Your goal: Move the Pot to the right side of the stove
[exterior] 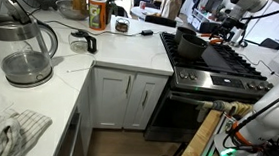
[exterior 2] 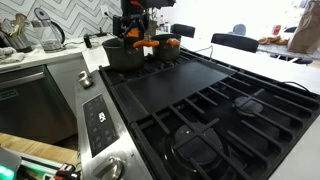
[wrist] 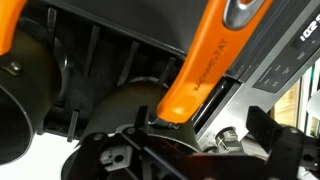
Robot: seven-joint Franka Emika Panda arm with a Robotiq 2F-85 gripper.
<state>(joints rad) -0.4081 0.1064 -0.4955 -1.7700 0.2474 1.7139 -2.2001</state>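
Observation:
The dark Pot (exterior: 190, 44) stands on the back of the stove (exterior: 220, 69) and shows in both exterior views (exterior 2: 122, 54). My gripper (exterior 2: 141, 30) hangs right behind and above it, among orange handles (exterior 2: 168, 43). In the wrist view the Pot's dark wall (wrist: 22, 100) fills the left. A long orange handle (wrist: 205, 60) runs down to a grey rounded rim between my two dark fingers (wrist: 205, 125). The fingers stand apart on either side of the handle's base and do not press on it. The handle belongs to the pot under my gripper.
A flat black griddle (exterior 2: 185, 85) covers the stove's middle, with black grates (exterior 2: 230, 125) nearer the camera. A clear glass kettle (exterior: 21, 49) stands on the white counter (exterior: 101, 55). Bottles and jars (exterior: 95, 9) line the counter's back. A stove knob (exterior 2: 112, 168) sits on the front panel.

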